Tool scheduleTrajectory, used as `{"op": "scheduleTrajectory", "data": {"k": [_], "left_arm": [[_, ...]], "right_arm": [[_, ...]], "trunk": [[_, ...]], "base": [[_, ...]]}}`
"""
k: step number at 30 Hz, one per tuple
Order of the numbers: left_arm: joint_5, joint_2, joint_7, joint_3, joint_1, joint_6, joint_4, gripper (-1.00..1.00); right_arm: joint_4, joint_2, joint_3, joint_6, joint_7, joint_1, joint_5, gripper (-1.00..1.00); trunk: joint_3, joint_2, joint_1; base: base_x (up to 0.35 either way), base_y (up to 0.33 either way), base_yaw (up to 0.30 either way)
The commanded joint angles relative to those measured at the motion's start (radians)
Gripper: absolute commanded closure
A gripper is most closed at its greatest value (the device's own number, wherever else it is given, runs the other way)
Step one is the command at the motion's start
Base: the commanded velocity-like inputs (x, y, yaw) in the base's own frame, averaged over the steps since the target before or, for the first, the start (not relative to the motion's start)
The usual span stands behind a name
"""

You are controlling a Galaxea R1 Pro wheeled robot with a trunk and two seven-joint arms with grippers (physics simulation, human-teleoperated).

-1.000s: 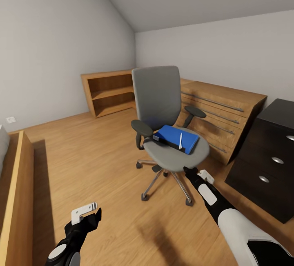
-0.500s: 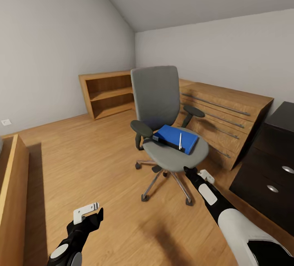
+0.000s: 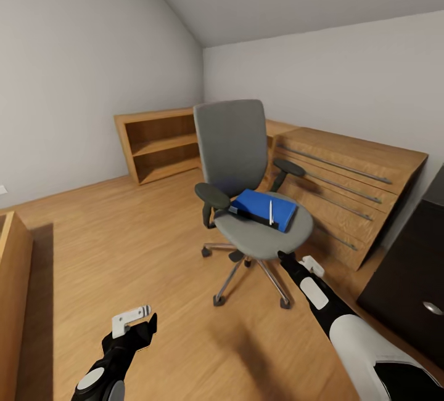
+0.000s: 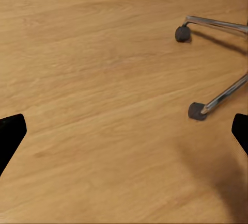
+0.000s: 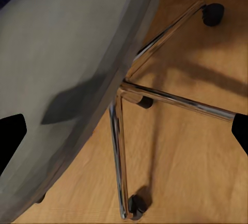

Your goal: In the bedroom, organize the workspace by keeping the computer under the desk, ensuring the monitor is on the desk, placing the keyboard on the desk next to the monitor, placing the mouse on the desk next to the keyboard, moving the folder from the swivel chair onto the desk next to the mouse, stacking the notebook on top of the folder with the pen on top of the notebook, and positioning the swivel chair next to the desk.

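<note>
A grey swivel chair [image 3: 237, 161] stands mid-room on the wooden floor. On its seat lies a blue folder [image 3: 266, 207] with a dark strip along its near edge; I cannot tell whether that strip is a separate thing. A white pen [image 3: 271, 212] lies on top. My right gripper [image 3: 288, 259] is open just in front of the seat's edge; in the right wrist view [image 5: 124, 131] the seat's top and chrome legs [image 5: 170, 97] are close. My left gripper [image 3: 139, 324] is open, low over bare floor [image 4: 124, 136], with the chair's casters [image 4: 196, 111] ahead.
A low open bookshelf [image 3: 160, 142] stands against the back wall. A wooden unit with long handles [image 3: 345, 182] is behind and right of the chair. A black cabinet [image 3: 413, 271] is at the right edge, and a wooden piece of furniture [image 3: 11, 302] at the left.
The whole view has shifted: side furniture slides outward toward both edges, so the camera has moved. The chair, the things on it and both grippers look unchanged.
</note>
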Motion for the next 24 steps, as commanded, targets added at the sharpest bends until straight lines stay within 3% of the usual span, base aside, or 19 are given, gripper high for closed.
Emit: {"op": "scheduleTrajectory", "data": {"k": [1, 10, 13, 17, 24], "left_arm": [[0.011, 0.000, 0.006, 0.000, 0.000, 0.003, -0.002, -1.00], [0.011, 0.000, 0.006, 0.000, -0.001, 0.003, -0.002, -1.00], [0.012, 0.000, 0.006, 0.000, -0.001, 0.003, -0.001, -1.00], [0.011, 0.000, 0.007, 0.000, 0.000, 0.003, -0.001, -1.00], [0.011, 0.000, 0.010, -0.001, 0.000, 0.003, -0.001, -1.00]], "right_arm": [[0.000, 0.000, -0.001, 0.002, 0.000, 0.000, -0.008, -1.00], [0.000, 0.000, 0.000, 0.002, 0.000, 0.000, -0.008, -1.00], [0.000, 0.000, 0.000, 0.002, 0.001, 0.000, -0.008, -1.00], [0.000, 0.000, 0.000, 0.002, 0.001, 0.000, -0.007, -1.00], [0.000, 0.000, 0.000, 0.002, 0.001, 0.000, -0.006, -1.00]], "trunk": [[-0.001, 0.000, 0.001], [-0.001, 0.000, 0.001], [-0.001, 0.000, 0.001], [-0.001, 0.000, 0.001], [-0.001, 0.000, 0.001]], "base": [[0.315, 0.000, 0.000], [0.320, 0.000, 0.000], [0.064, 0.000, 0.000], [-0.050, 0.000, 0.000], [-0.285, 0.000, 0.000]]}}
